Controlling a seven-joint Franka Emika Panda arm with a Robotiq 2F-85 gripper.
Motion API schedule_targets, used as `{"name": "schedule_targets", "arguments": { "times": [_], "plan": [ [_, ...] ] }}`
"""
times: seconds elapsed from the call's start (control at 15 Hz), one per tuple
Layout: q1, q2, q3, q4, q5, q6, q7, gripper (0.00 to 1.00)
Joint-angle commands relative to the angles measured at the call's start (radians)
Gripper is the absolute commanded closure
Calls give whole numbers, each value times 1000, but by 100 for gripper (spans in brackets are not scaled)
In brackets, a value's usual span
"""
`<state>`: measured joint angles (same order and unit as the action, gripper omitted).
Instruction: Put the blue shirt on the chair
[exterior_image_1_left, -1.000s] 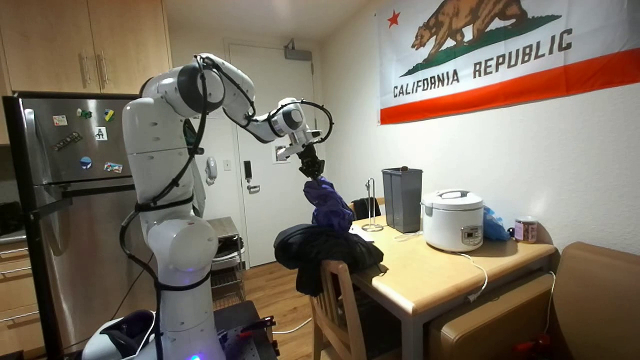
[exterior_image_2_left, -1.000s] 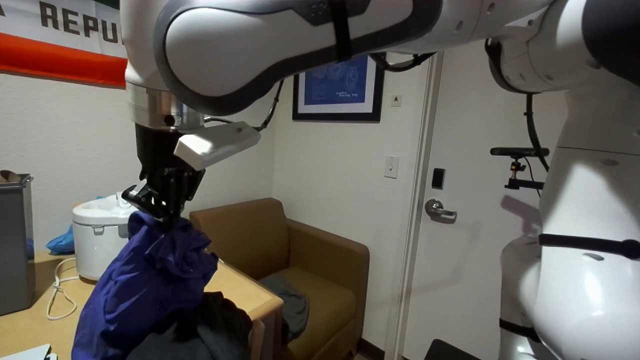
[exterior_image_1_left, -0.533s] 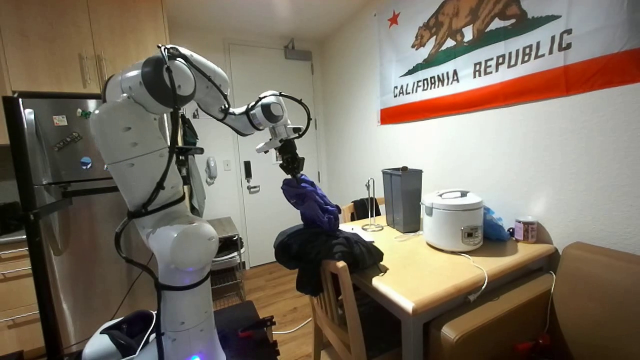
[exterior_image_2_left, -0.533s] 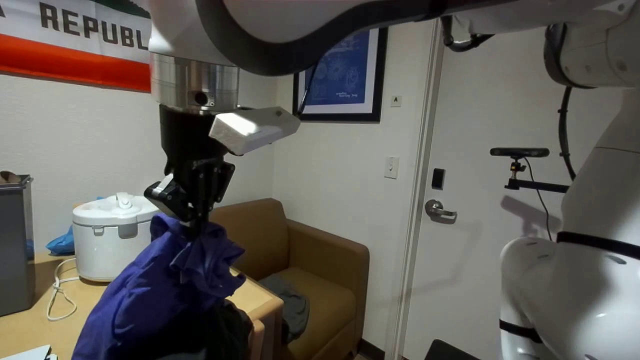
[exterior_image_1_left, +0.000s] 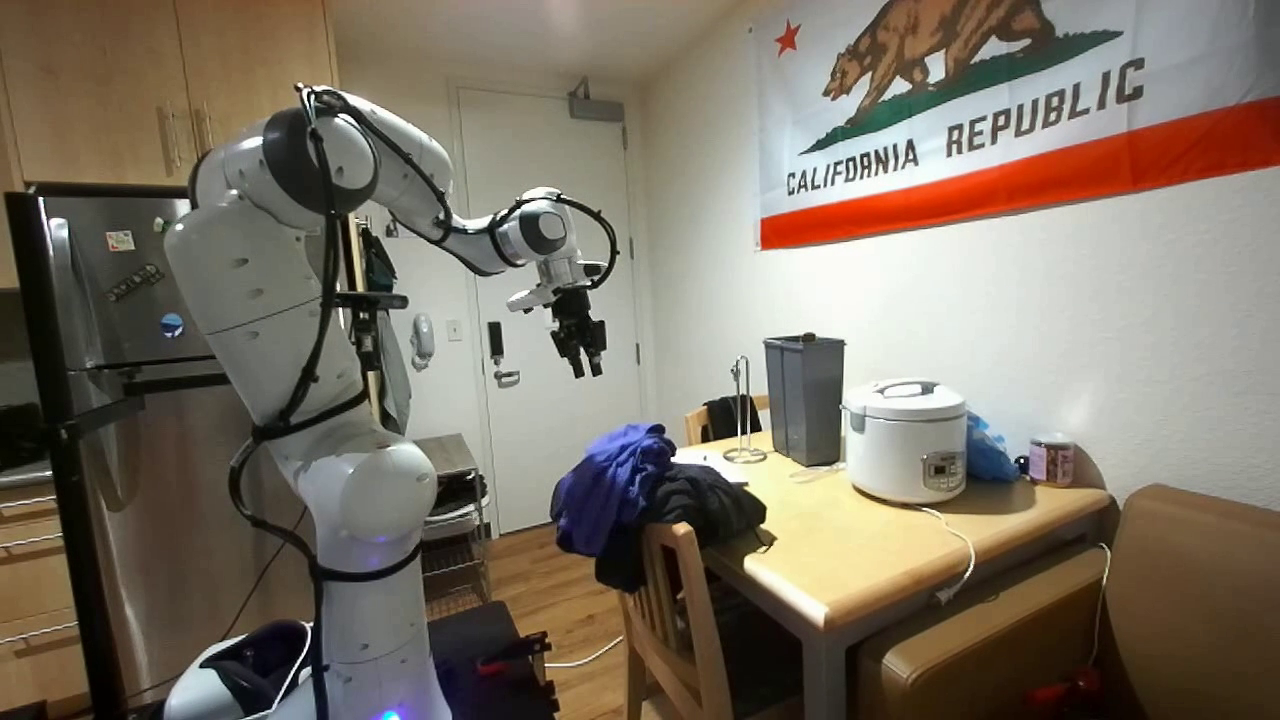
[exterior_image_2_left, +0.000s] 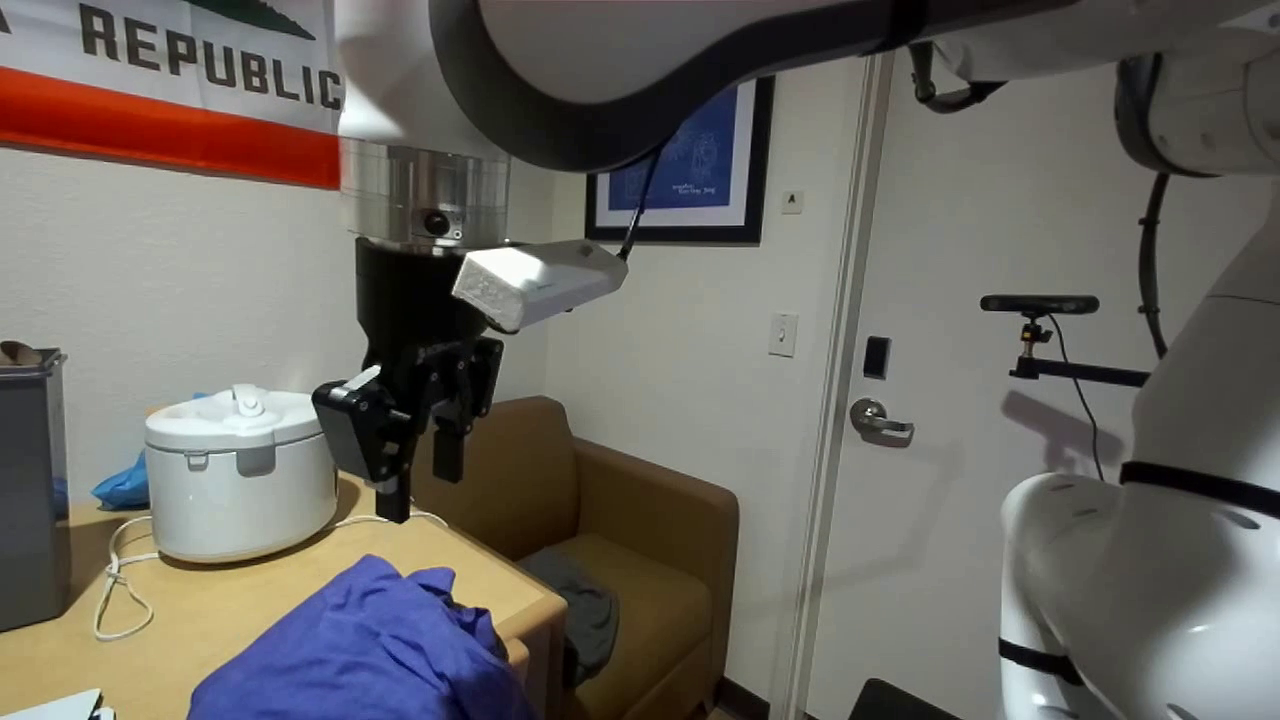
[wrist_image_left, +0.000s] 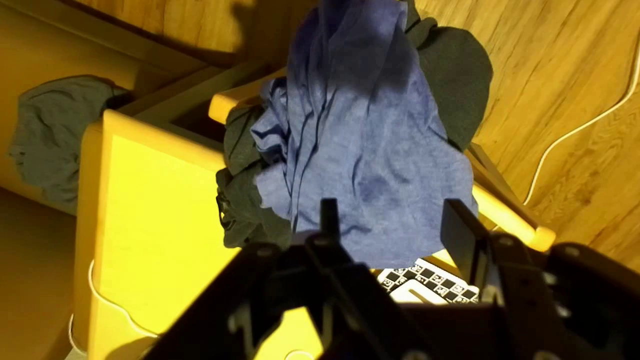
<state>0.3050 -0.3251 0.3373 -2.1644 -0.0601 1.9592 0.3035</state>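
Note:
The blue shirt (exterior_image_1_left: 612, 485) lies draped over dark clothing (exterior_image_1_left: 705, 500) on the back of the wooden chair (exterior_image_1_left: 690, 600). The shirt also shows in an exterior view (exterior_image_2_left: 370, 650), cut by the lower edge, and in the wrist view (wrist_image_left: 370, 140). My gripper (exterior_image_1_left: 587, 372) is open and empty above the shirt, apart from it. Its two fingers stand wide apart in the wrist view (wrist_image_left: 390, 205), with the shirt below them. The chair's seat is mostly hidden by the chair back, clothing and table.
The wooden table (exterior_image_1_left: 800, 540) stands against the chair, with a white rice cooker (exterior_image_1_left: 905, 440), a grey bin (exterior_image_1_left: 805, 400) and a metal stand (exterior_image_1_left: 743, 410) on it. A checkered board (wrist_image_left: 435, 282) lies by the shirt's edge. A brown armchair (exterior_image_2_left: 640, 540) holds a grey cloth (exterior_image_2_left: 575, 610).
My gripper has opened and let go of the blue shirt, which has dropped onto the dark clothing. Before that, the arm drew back toward its base with the shirt.

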Motion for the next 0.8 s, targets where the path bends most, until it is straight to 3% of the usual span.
{"name": "schedule_targets", "arguments": {
  "times": [0.0, 0.07, 0.2, 0.73],
  "plan": [
    [-12, -32, 2, -6, 9, 0, -17, 14],
    [-13, -35, 3, -1, 4, -4, -17, 5],
    [-16, -44, 4, 11, -4, -11, -17, 0],
    [-23, -121, 29, 86, -57, -86, -15, 0]
  ]
}}
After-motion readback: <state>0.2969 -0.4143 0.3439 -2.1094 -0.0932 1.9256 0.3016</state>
